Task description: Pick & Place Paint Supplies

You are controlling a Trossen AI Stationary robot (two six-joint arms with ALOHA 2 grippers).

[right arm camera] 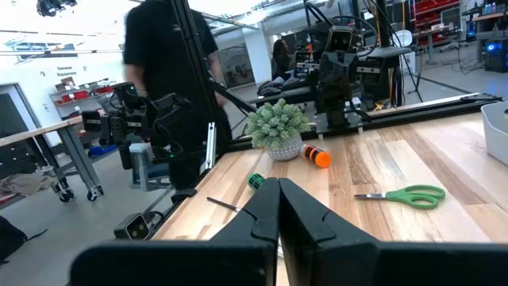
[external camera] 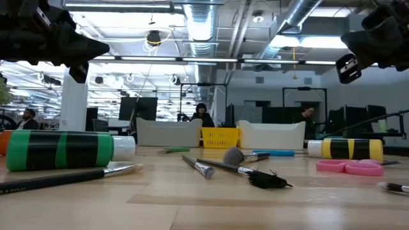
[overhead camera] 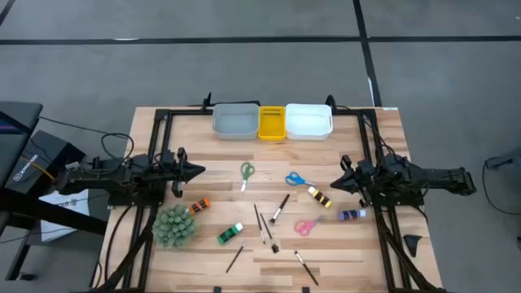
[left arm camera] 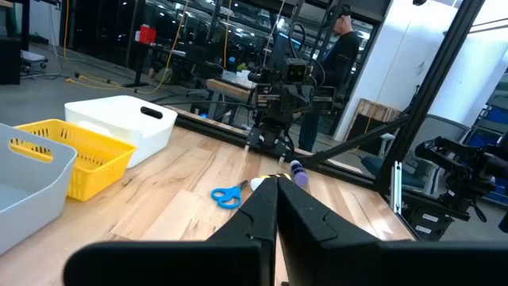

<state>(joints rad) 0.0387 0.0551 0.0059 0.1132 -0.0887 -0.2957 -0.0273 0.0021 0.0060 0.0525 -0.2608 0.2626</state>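
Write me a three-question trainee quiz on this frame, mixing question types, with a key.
1. True or false: both grippers are shut and holding nothing.
2. Which tray stands between the other two at the table's far edge? A) grey B) yellow C) white
3. Fill in: the spiky plant ball sits on the ___ arm's side of the table.

Key
1. True. The left gripper and right gripper hover shut and empty at opposite sides.
2. B. The yellow tray stands between the grey tray and the white tray.
3. Left. The plant ball lies beside the orange bottle, while the green scissors lie nearer the middle.
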